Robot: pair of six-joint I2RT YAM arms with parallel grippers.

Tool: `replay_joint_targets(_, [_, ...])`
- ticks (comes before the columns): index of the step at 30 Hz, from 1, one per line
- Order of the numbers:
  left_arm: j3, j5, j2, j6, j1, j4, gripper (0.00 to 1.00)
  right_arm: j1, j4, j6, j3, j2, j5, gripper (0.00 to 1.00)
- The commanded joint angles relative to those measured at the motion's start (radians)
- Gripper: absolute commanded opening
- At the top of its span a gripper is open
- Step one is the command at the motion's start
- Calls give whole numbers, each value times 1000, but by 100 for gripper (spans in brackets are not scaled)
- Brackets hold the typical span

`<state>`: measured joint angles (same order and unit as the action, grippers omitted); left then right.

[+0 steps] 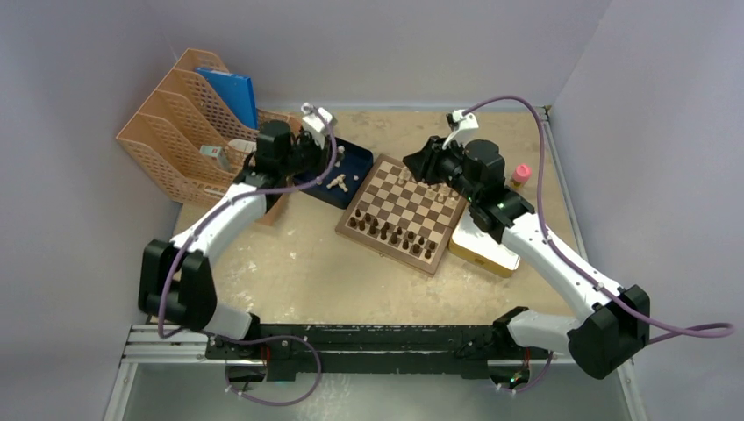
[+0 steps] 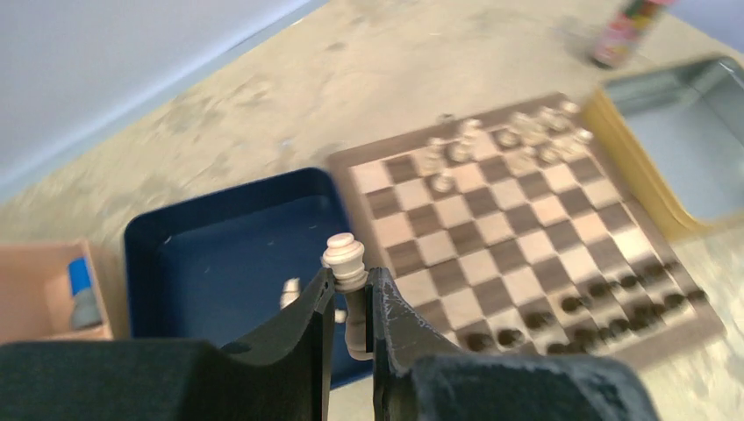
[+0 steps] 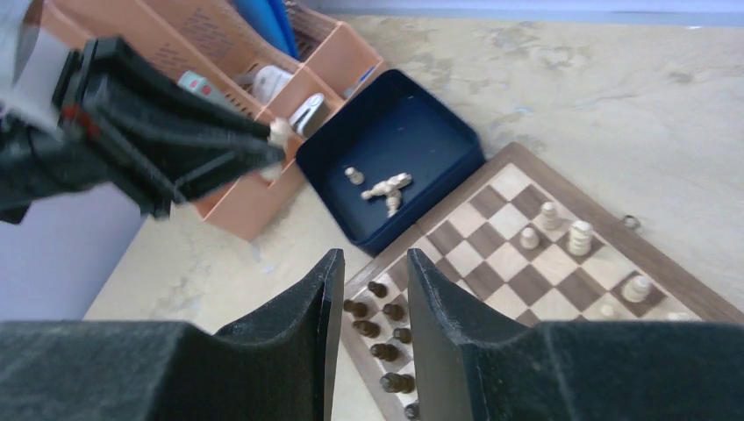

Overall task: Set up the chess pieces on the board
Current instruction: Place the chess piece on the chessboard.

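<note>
Left fingers (image 2: 379,303) clamped on one chess piece (image 2: 344,254), right fingers (image 3: 333,272) slightly parted, empty, over one board (image 3: 509,263)

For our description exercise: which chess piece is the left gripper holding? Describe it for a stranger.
Start at the dark blue tray beside the board. There the left gripper pinches one pale beige piece. It alone is gripped; others lie loose or stand.

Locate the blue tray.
Top view: the blue tray sits left of centre, between the orange organizer and the board.
</note>
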<state>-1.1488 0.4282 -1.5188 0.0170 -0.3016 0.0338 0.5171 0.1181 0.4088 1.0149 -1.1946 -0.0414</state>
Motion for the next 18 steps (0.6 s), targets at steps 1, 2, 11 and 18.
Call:
replay_joint_targets(1, [189, 255, 188, 268, -81, 221, 5, 6, 51, 43, 70, -21, -161, 35])
replay_joint_targets(2, [224, 287, 224, 304, -94, 241, 5, 6, 59, 51, 74, -30, -203, 35])
replay_joint_targets(11, [378, 423, 362, 562, -137, 280, 0, 54, 118, 109, 103, -145, -479, 38])
replay_joint_targets(18, [358, 447, 331, 574, -141, 243, 0, 81, 150, 119, 79, -137, -490, 44])
